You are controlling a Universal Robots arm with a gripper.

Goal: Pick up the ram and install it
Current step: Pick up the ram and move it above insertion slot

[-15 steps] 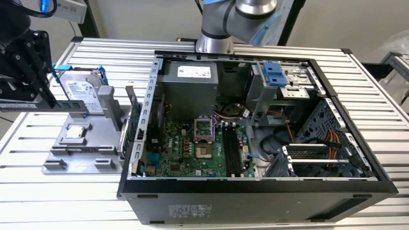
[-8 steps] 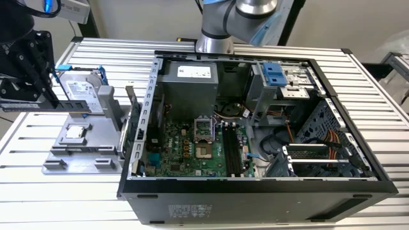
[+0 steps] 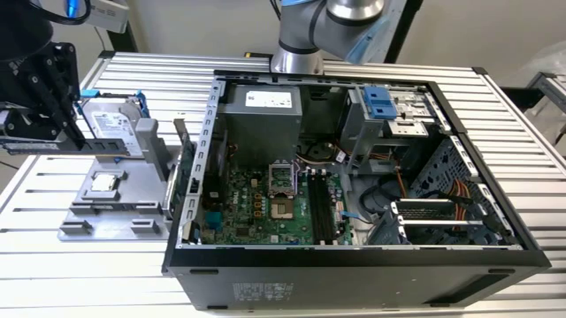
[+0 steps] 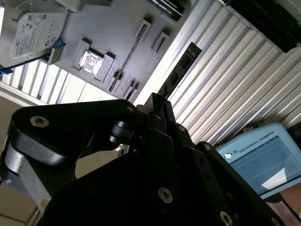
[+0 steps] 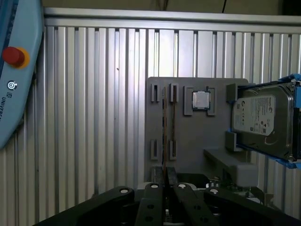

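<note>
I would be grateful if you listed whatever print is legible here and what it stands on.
Hard drive label: too small to read.
Power supply sticker: too small.
Computer case sticker: blurred.
Teach pendant: maker's name, left unquoted.
The ram in the gripper: nothing legible.

The arm [image 3: 301, 33] is showing smooth silver-grey rounded housings with a light blue cap [image 3: 367, 41] at the joint. The gripper [image 5: 164, 170] is showing matte black all over, its flat angular linkage plates [image 4: 70, 127] overlapping, with small round silver screw heads [image 5: 123, 190] shining at the pivots in both wrist views
</note>
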